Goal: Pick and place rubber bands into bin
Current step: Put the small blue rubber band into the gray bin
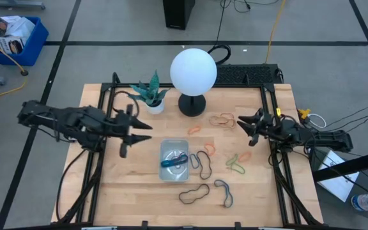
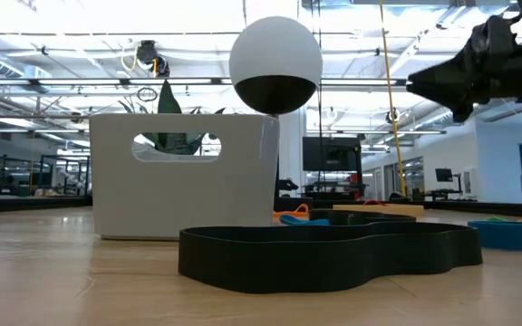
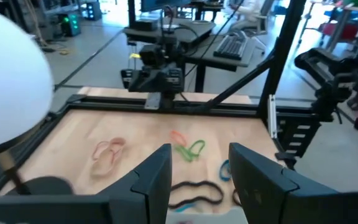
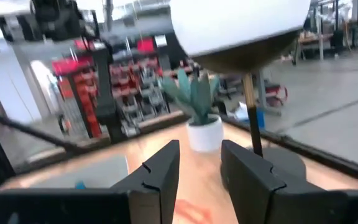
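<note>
Rubber bands (image 1: 202, 163) between both hands

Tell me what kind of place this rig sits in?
Probably a robotics lab or open workshop: concrete floor with taped lines, desks with a keyboard beyond the table, and stocked shelving under strip lights.

Two dark, matte-black articulated arms on black tube frames.
The left arm (image 1: 69, 121) and right arm (image 1: 299, 133) show blocky jointed housings; black cables trail from both. Each gripper's fingers (image 3: 151, 180) are dark, angular, flat-faced plates. A small yellow part (image 1: 278, 113) marks the right arm.
</note>
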`<state>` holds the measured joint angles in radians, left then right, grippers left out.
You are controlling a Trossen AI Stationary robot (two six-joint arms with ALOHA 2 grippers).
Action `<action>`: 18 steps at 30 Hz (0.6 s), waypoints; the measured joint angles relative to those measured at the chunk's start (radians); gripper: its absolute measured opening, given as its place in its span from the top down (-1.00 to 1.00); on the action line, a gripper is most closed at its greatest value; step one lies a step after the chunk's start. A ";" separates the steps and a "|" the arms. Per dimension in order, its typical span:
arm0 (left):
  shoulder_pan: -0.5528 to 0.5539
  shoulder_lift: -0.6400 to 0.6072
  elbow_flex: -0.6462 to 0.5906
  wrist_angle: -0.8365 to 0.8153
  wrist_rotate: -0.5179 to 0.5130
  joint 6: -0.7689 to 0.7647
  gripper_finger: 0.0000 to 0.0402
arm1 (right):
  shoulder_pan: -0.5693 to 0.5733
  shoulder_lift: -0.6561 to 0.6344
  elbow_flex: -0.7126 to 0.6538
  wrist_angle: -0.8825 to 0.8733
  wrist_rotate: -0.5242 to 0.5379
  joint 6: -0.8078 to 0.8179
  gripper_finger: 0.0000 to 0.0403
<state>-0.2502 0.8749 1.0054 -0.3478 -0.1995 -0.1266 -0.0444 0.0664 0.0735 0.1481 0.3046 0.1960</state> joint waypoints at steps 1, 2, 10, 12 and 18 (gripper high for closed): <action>0.000 -0.017 0.000 -0.018 -0.006 -0.002 0.17 | 0.000 0.010 0.020 -0.032 0.000 -0.004 0.43; 0.000 -0.032 0.000 -0.031 -0.010 -0.002 0.17 | 0.000 0.025 0.042 -0.035 0.000 -0.010 0.43; 0.000 -0.223 -0.222 0.065 -0.012 -0.013 0.17 | 0.000 0.296 0.237 -0.055 -0.002 -0.057 0.43; 0.000 -0.295 -0.301 0.128 -0.012 -0.013 0.17 | 0.000 0.397 0.301 -0.054 -0.010 -0.090 0.43; 0.000 -0.515 -0.474 0.171 -0.021 -0.059 0.17 | 0.005 0.695 0.534 -0.186 -0.048 -0.166 0.43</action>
<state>-0.2501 0.3598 0.5316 -0.1771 -0.2202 -0.1853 -0.0397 0.7609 0.6075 -0.0376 0.2562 0.0296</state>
